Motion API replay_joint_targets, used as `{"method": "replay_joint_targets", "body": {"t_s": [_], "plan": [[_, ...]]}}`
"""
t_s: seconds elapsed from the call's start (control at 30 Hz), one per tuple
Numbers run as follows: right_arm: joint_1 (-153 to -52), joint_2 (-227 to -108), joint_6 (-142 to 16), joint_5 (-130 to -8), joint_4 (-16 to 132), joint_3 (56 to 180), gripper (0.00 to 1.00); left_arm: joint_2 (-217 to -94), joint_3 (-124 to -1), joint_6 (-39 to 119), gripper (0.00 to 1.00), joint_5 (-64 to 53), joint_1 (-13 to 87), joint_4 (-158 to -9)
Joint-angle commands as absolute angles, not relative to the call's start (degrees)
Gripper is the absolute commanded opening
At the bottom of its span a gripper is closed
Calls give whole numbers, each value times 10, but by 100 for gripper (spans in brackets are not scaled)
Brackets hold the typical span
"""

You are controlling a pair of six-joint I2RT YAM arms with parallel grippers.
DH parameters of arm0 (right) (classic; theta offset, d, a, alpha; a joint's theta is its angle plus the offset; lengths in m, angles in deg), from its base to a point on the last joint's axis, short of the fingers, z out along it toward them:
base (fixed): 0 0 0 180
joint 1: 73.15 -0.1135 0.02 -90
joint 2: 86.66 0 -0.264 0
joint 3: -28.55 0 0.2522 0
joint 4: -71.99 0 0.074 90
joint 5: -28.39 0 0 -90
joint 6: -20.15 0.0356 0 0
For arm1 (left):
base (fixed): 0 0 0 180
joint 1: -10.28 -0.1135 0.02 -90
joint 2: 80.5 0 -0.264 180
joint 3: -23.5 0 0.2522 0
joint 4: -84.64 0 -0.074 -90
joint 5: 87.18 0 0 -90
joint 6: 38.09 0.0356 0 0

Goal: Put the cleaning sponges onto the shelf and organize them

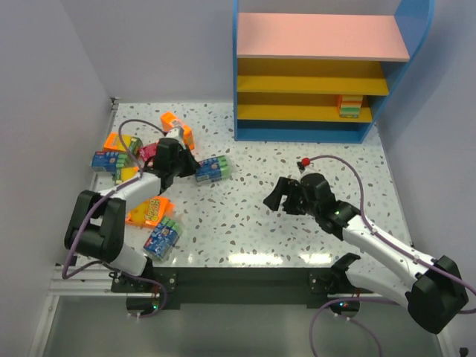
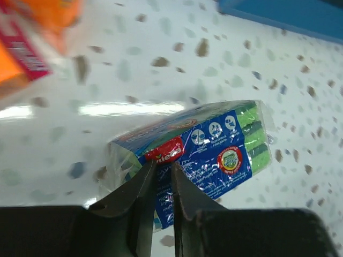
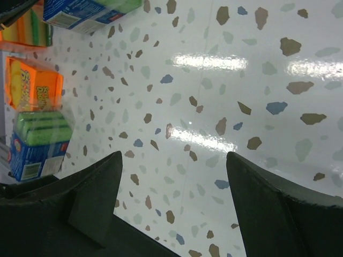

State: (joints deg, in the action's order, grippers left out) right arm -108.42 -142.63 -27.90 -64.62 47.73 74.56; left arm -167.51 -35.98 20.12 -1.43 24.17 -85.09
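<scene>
My left gripper (image 1: 191, 165) is shut on the wrapper of a blue sponge pack (image 1: 213, 169) with green sponge edges, at the table's left middle. In the left wrist view the fingertips (image 2: 151, 170) pinch the pack (image 2: 220, 150) at its near end, with the gripper (image 2: 163, 165) almost fully closed. My right gripper (image 1: 276, 196) is open and empty over bare table at the centre; its view (image 3: 171, 160) shows only speckled tabletop between the jaws. The blue-framed shelf (image 1: 320, 74) stands at the back right, with a stack of sponges (image 1: 349, 106) on its lower yellow tier.
Several sponge packs lie at the left: an orange one (image 1: 178, 128), a mixed pile (image 1: 119, 152), an orange one (image 1: 149, 212) and a blue one (image 1: 162, 238). The right wrist view shows an orange pack (image 3: 35, 85) and a blue pack (image 3: 37, 147) at its left edge.
</scene>
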Motion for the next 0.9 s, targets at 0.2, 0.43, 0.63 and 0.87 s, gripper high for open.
{"method": "replay_joint_targets", "body": {"t_s": [0.2, 0.43, 0.63, 0.87], "plan": [[-1082, -1398, -285, -512, 383, 802, 85, -1793, -368, 245, 20, -237, 389, -955], [-1065, -1410, -304, -471, 340, 830, 87, -1804, -403, 289, 22, -317, 455, -987], [-1064, -1420, -297, -490, 362, 824, 87, -1770, -355, 285, 21, -287, 469, -999], [-1064, -1466, -338, -614, 411, 817, 79, -1695, -241, 268, 20, -238, 488, -1037]]}}
